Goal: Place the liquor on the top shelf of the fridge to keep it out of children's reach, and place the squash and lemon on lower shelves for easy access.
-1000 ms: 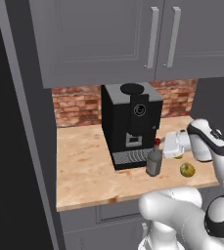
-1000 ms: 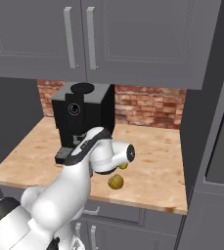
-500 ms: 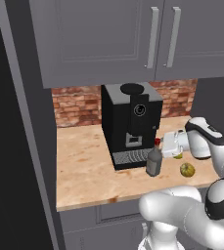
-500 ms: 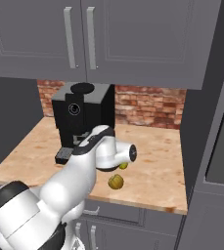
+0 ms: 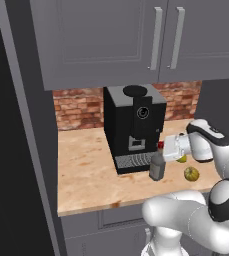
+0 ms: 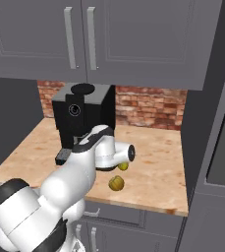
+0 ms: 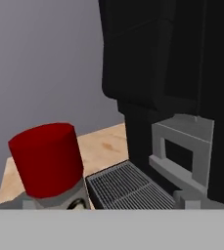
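One liquor (image 5: 157, 167) bottle is standing on the bench (image 5: 86, 170), close to the front edge and just in front of the coffee machine's grate. It is dark grey glass with one red cap (image 7: 49, 158), and it is standing up straight.

One black coffee machine (image 5: 133, 127) is sitting behind the bottle, toward the back of the bench, with its grey grate (image 7: 130, 188) sticking out at the bottom. It is big and it is blocking the space right behind the bottle.

Two small round yellow-green fruits are lying on the bench toward the right end. One fruit (image 5: 191, 173) is sitting in the open near the front edge. The other fruit (image 6: 123, 166) is peeking out from under the arm, a little farther back.

One claw (image 5: 170, 149) is hanging just to the right of the bottle's cap, up near its top. The claw's fingers are standing as wide apart as they go, and it is not holding anything. In the hand view the red cap is sitting very near, low and to the left.

A red brick wall (image 5: 81, 107) is running along the back of the bench. Two grey cabinet doors (image 5: 136, 35) are hanging above, each with one long handle.
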Robot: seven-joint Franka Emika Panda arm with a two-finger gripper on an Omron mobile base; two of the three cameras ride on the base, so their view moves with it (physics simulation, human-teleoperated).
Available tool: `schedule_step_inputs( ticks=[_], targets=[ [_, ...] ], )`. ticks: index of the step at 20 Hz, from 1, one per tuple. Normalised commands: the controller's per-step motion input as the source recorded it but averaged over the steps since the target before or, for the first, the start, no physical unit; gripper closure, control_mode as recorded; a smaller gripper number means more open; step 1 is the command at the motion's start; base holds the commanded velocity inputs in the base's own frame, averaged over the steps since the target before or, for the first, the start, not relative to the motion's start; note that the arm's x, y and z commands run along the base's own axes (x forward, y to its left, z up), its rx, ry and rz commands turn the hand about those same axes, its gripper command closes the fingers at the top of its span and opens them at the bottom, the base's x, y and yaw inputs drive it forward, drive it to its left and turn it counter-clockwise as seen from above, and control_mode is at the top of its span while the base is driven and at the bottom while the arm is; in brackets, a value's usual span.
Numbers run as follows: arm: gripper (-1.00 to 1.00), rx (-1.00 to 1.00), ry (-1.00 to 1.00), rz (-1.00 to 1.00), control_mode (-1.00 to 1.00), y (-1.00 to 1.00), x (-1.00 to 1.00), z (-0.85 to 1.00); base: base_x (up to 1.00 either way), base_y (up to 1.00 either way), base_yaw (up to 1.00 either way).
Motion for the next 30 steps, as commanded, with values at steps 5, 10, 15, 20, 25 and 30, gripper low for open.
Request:
schedule_step_inputs(
  ticks=[5,10,15,20,25,30],
  targets=[
    [-1.0,0.0,0.0,0.0,-1.0,0.17,0.0,0.0,0.0,0.0,0.0],
    [1.0,0.0,0.0,0.0,-1.0,0.14,0.0,0.0,0.0,0.0,0.0],
    [1.0,0.0,0.0,0.0,-1.0,0.01,0.0,0.0,0.0,0.0,0.0],
    [1.0,0.0,0.0,0.0,-1.0,0.0,0.0,0.0,0.0,0.0,0.0],
    [1.0,0.0,0.0,0.0,-1.0,0.0,-0.37,0.38,0.0,0.0,0.0],
    [1.0,-0.01,0.0,-0.06,-1.0,0.0,-0.64,0.92,0.0,0.0,0.0]
  ],
)
